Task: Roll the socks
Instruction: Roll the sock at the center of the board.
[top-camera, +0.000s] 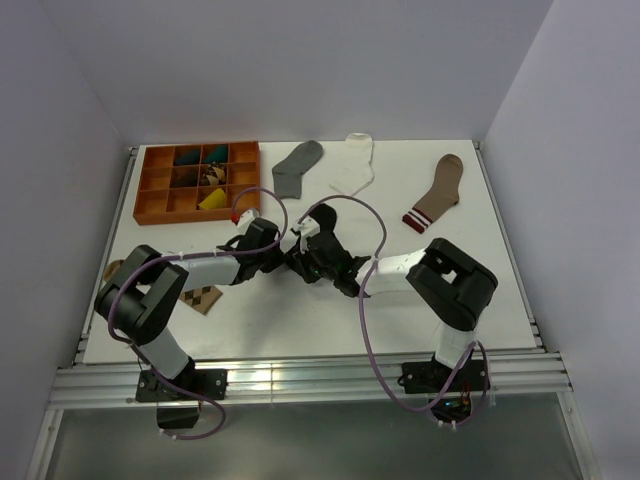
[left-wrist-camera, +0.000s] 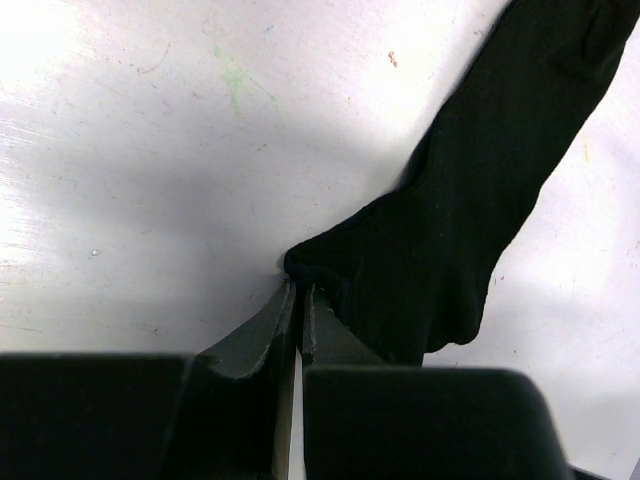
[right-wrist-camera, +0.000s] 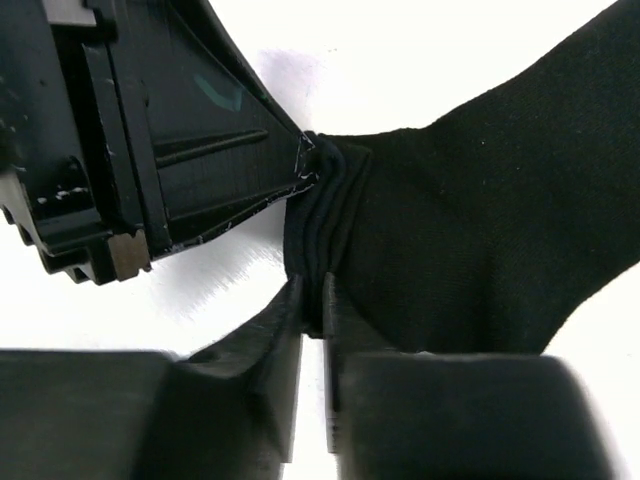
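A black sock (left-wrist-camera: 470, 210) lies flat on the white table, stretching away to the upper right in the left wrist view. My left gripper (left-wrist-camera: 298, 288) is shut on one corner of its near edge. My right gripper (right-wrist-camera: 313, 290) is shut on the same bunched, folded edge of the black sock (right-wrist-camera: 480, 230), with the left gripper's fingertip (right-wrist-camera: 290, 170) pinching just beyond it. In the top view both grippers meet at mid-table, left gripper (top-camera: 287, 262) and right gripper (top-camera: 316, 264), covering most of the black sock. A grey sock (top-camera: 298, 166) and a white sock (top-camera: 355, 168) lie flat at the back.
An orange compartment tray (top-camera: 152, 190) stands at the back left. A brown sock with a striped cuff (top-camera: 437, 192) lies at the back right. A diamond-patterned sock (top-camera: 206, 299) lies beneath the left arm. White walls enclose the table on three sides.
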